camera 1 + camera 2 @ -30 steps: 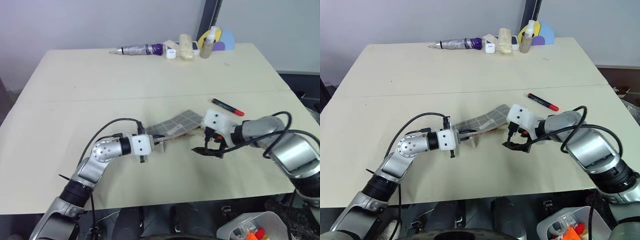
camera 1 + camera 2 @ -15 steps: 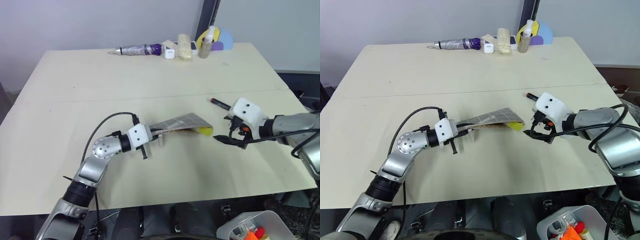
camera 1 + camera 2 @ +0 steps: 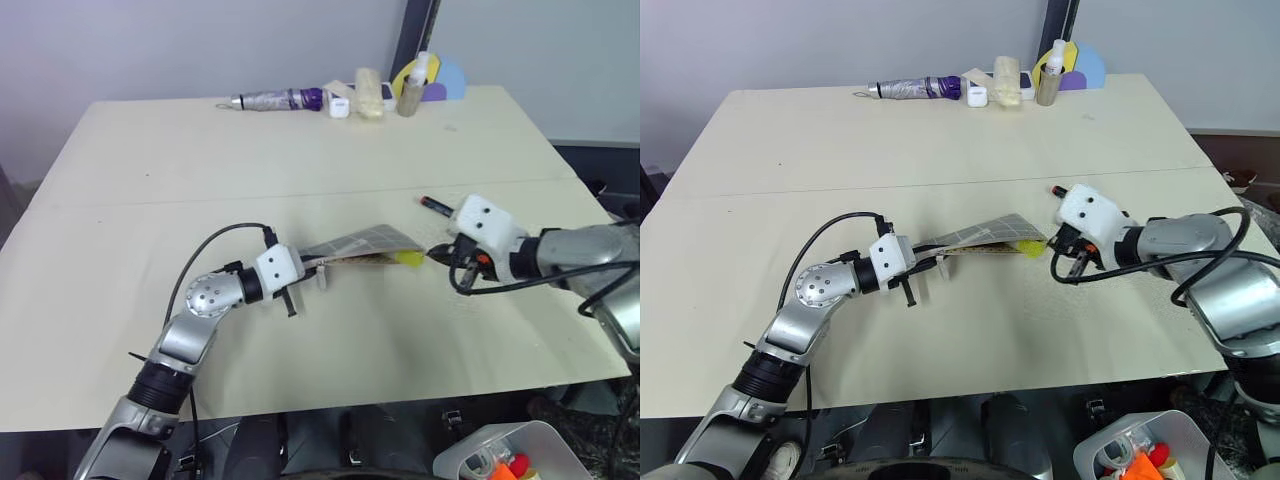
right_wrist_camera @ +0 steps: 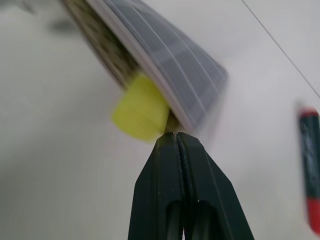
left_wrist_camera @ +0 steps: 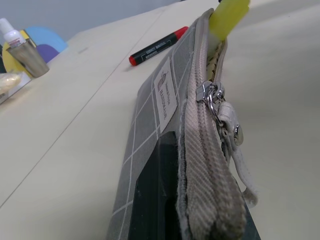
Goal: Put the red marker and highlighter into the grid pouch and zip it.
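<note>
Left end effector — clamped on the flat grey grid-lined fabric pouch. Chunky yellow highlighter protrudes from its mouth. Right end effector — closed, empty, tips at the cap. Slim red marker lies just behind, nearer the right arm.

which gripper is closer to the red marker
Right. The right gripper is shut just beside the red marker; the left gripper clamps the grid pouch farther away.

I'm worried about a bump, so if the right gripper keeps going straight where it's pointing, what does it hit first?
Probably the highlighter poking out of the grid pouch; the shut right gripper points just beside that yellow end.
</note>
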`<state>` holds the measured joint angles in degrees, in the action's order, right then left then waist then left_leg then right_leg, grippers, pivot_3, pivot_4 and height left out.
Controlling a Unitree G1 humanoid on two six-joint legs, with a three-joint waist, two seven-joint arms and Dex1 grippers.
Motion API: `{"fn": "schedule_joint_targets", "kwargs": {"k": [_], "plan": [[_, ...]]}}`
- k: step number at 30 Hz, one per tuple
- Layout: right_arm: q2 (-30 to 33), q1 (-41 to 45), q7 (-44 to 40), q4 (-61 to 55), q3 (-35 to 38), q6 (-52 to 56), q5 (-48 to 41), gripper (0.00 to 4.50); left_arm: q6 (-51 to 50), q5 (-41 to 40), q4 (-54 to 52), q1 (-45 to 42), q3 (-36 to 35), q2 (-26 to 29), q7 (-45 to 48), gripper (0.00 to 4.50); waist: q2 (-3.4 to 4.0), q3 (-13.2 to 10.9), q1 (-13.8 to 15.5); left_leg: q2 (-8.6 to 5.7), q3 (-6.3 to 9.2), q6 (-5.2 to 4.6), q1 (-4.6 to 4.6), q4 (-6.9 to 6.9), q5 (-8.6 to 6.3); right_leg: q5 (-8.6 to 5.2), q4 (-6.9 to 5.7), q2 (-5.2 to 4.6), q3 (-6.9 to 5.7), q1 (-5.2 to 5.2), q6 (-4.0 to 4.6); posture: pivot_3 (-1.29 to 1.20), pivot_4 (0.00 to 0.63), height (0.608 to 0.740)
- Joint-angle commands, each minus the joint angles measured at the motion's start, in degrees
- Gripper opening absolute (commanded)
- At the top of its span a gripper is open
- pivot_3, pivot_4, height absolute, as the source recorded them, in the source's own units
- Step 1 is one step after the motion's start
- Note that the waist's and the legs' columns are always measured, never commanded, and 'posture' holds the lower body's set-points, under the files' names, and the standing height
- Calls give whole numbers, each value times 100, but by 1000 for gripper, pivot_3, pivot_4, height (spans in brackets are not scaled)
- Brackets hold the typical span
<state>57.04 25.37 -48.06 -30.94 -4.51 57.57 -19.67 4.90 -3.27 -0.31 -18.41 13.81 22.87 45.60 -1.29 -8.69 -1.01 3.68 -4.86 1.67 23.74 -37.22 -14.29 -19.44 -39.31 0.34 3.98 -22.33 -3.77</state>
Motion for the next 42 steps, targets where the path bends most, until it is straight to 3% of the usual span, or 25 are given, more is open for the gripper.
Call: {"fn": "schedule_joint_targets", "kwargs": {"k": [1, 11, 18, 23, 31, 42], "plan": [[-162, 321, 73, -270, -110, 131, -130, 71, -16, -83, -230, -44, -92, -38, -72, 0, 0, 0, 1, 0, 0, 0, 0, 0, 0, 0, 0, 0, 0, 1, 0, 0, 150, 740], [-761, 805, 308, -406, -593, 356, -221, 71, -102, -83, -308, -36, -83, -111, -149, 0, 0, 0, 10, 0, 0, 0, 1, 0, 0, 0, 0, -1, 0, -1, 0, 0, 150, 740], [-43, 613, 65, -378, 136, 225, -279, 71, -72, -85, -294, 5, -115, -61, -143, 0, 0, 0, 18, -1, 0, 0, 2, 0, 0, 0, 0, -2, -1, -1, 0, 0, 150, 740], [574, 34, -36, -228, 574, 50, -222, 71, -57, -88, -269, -1, -109, -47, -130, 0, 0, 0, 14, -1, 0, 0, 2, 0, 0, 0, 3, -3, -1, 0, 0, 0, 150, 740], [46, -278, 304, -201, 220, -101, -140, 71, -51, -108, -208, -84, -94, -90, -103, 0, 0, 0, -4, 1, -1, 0, -2, 1, 0, 0, -1, 2, 1, 2, 0, 0, 150, 740], [-569, 390, 486, -312, -340, 21, -195, 71, -93, -101, -318, -12, -55, -92, -72, 0, 0, 0, 0, 0, -1, 0, -2, 0, 0, 0, -1, 1, 1, 0, 0, 0, 150, 740]]}}
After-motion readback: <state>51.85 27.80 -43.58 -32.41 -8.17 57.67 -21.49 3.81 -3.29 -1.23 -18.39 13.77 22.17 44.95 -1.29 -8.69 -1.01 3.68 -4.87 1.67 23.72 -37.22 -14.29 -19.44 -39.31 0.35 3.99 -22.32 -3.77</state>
